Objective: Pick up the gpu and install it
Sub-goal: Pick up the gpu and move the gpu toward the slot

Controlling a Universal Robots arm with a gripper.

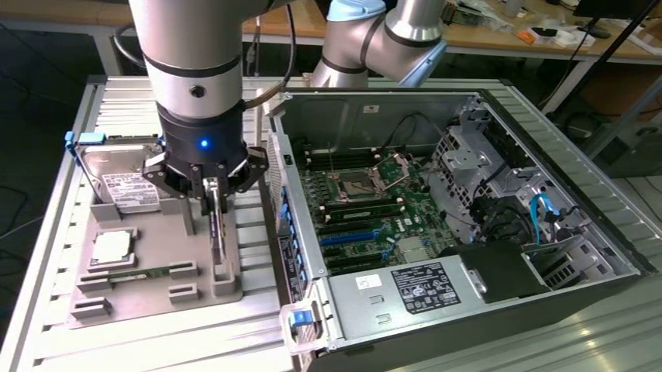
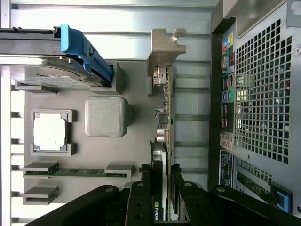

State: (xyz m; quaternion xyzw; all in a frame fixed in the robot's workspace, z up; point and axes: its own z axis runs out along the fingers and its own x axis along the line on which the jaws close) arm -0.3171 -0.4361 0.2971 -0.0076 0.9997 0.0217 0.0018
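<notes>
Gripper clamped on upright gpu in tray, wrist view adds its bracket

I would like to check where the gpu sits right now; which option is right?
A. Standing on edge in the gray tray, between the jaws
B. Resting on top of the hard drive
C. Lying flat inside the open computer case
A: the gpu stands on edge in the gray tray beside the case, with the jaws closed on its two faces.
</notes>
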